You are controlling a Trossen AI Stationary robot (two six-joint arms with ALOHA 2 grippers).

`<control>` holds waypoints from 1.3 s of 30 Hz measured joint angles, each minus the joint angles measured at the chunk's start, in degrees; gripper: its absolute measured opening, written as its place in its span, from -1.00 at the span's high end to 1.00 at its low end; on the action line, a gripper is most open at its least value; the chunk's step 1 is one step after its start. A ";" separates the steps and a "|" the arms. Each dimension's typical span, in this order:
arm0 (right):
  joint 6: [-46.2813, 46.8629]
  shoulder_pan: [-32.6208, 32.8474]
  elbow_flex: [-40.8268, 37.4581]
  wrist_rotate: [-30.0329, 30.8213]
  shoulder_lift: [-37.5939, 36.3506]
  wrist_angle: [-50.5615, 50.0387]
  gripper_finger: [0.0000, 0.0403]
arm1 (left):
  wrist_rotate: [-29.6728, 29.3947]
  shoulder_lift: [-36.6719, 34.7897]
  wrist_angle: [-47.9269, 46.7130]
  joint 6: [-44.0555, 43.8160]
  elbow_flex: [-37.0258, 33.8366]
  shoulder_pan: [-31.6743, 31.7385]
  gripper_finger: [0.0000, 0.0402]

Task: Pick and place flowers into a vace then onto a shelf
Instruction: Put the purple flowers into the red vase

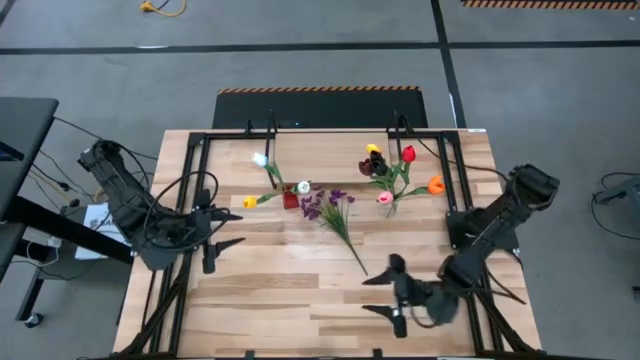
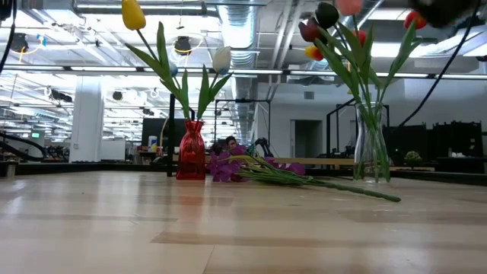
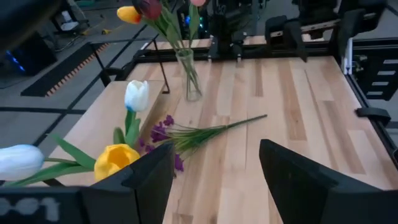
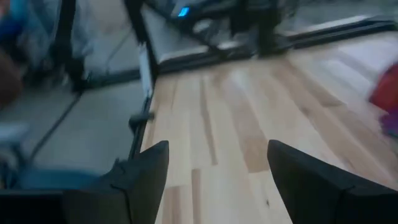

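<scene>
The purple sprig lies flat on the table, blossoms toward the red vase and stem end trailing toward the right gripper; it is the one flower not yet standing in a vase, so I judge it the next thing to pick. The red vase holds the yellow tulip and two white tulips; the glass vase holds the red, orange, pink, yellow and dark tulips; both stand upright at the far middle of the table, apart from each other, with the sprig between them and reaching nearer. From the level view the sprig's blossoms lie just beside the red vase's foot; whether they touch I cannot tell.

The left gripper hovers at the left of the table, fingers apart and empty, pointed at the red vase and sprig; its own view looks between the two fingers at the sprig's stem. The right gripper is moving well above the table near the front right, fingers spread and holding nothing, close to the stem's tip, which probably suits a grasp on the thin end rather than the blossoms.

A raised shelf can be made out behind the vases here; the placing step is not yet begun.
</scene>
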 joint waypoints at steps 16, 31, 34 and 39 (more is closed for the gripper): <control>24.44 -8.33 -8.11 15.78 16.12 0.20 -0.31 | -2.93 1.89 1.45 -0.15 0.00 -0.64 -0.13; 25.92 -15.69 -7.74 3.89 23.69 2.49 -0.31 | 4.28 0.96 1.63 0.07 0.00 -0.64 -0.13; 26.23 -15.77 -7.76 3.89 24.20 3.49 -0.31 | 4.44 0.98 1.69 -0.34 0.00 -0.64 -0.13; 26.53 -15.54 -7.87 3.62 23.82 5.35 -0.31 | 4.44 0.98 1.74 -0.61 0.00 -0.64 -0.13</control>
